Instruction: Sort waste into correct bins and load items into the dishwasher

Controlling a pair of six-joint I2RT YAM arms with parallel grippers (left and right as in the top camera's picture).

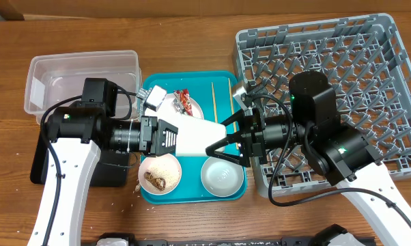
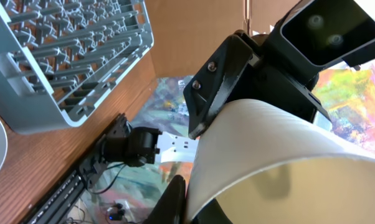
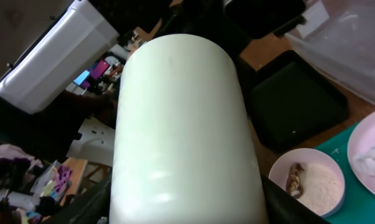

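Observation:
A white cup (image 1: pixel 192 137) lies on its side in the air above the teal tray (image 1: pixel 222 82). My left gripper (image 1: pixel 163 137) is shut on its rim, one finger inside and one outside (image 2: pixel 186 199). My right gripper (image 1: pixel 218 139) is open, with a finger on each side of the cup's other end (image 3: pixel 181 205). The cup (image 3: pixel 181 124) fills the right wrist view. The grey dishwasher rack (image 1: pixel 342 82) stands on the right. A clear bin (image 1: pixel 82 75) and a black bin (image 1: pixel 45 164) stand on the left.
On the tray are a plate with a red wrapper (image 1: pixel 185 104), a crumpled white packet (image 1: pixel 154 96), two chopsticks (image 1: pixel 214 99), a bowl with food scraps (image 1: pixel 159 174) and an empty white bowl (image 1: pixel 221 176). Crumbs lie by the tray's left front corner.

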